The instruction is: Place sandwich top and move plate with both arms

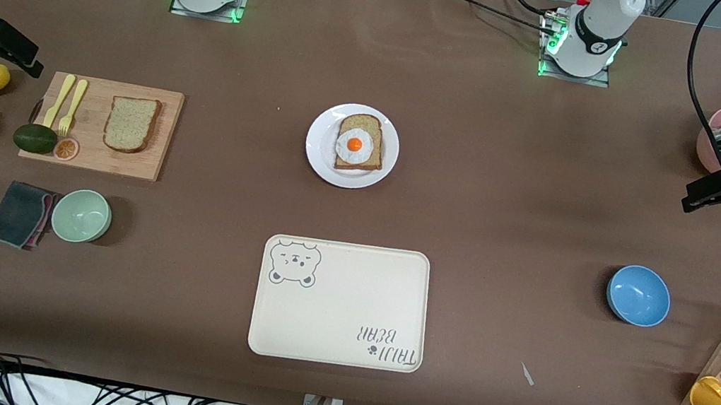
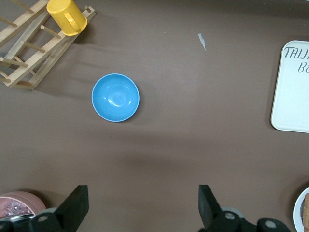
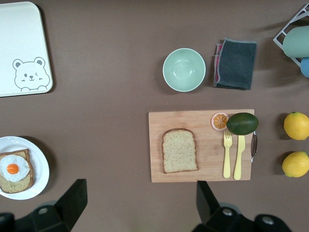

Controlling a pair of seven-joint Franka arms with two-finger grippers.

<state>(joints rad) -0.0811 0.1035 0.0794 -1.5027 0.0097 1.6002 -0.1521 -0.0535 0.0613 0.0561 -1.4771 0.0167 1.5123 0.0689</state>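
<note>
The sandwich top (image 1: 131,124), a plain speckled bread slice, lies on a wooden cutting board (image 1: 159,162) toward the right arm's end; it also shows in the right wrist view (image 3: 179,150). The white plate (image 1: 319,146) sits mid-table with a bread slice bearing a fried egg (image 1: 355,145); its rim shows in the right wrist view (image 3: 42,170). My right gripper (image 1: 31,64) (image 3: 140,205) is open and empty, up over the table beside the board. My left gripper (image 1: 690,198) (image 2: 143,208) is open and empty, up over bare table at the left arm's end.
A cream bear-print tray (image 1: 341,303) lies nearer the camera than the plate. A blue bowl (image 1: 638,295), a pink bowl with a spoon (image 1: 720,142) and a wooden rack with a yellow cup (image 1: 720,403) stand at the left arm's end. A green bowl (image 1: 81,215), cloth and lemons surround the board; an avocado, a fork and a knife lie on it.
</note>
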